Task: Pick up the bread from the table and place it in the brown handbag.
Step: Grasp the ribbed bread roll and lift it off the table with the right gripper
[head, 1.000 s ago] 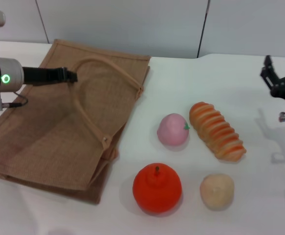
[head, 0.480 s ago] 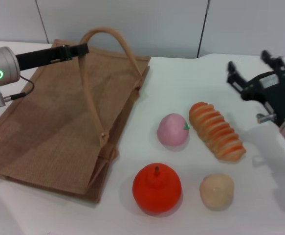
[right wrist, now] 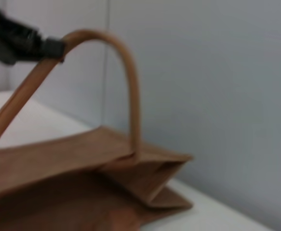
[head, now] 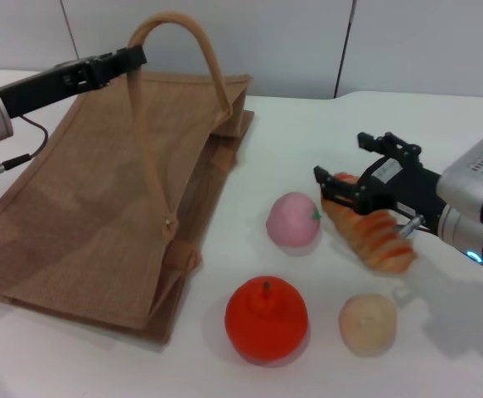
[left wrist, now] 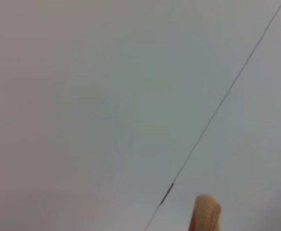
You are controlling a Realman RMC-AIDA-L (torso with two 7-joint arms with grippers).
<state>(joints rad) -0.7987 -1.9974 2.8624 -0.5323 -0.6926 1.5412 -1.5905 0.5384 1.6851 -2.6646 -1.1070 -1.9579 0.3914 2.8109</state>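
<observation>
So in the last second the right pincer (head: 346, 172) swung in, fingers spread over the bread (head: 369, 222) at 3 o'clock on the desk (head: 307, 133). Left pincer (head: 132, 58), clenched on a handle, hoisted the brown handbag (head: 92, 207) open at 10 o'clock.

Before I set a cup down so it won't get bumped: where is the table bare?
Bare table lies behind the pink ball and bread, right of the brown handbag. The front left corner is bare too. It is crowded where the right gripper straddles the bread, beside the orange fruit and beige ball.
</observation>
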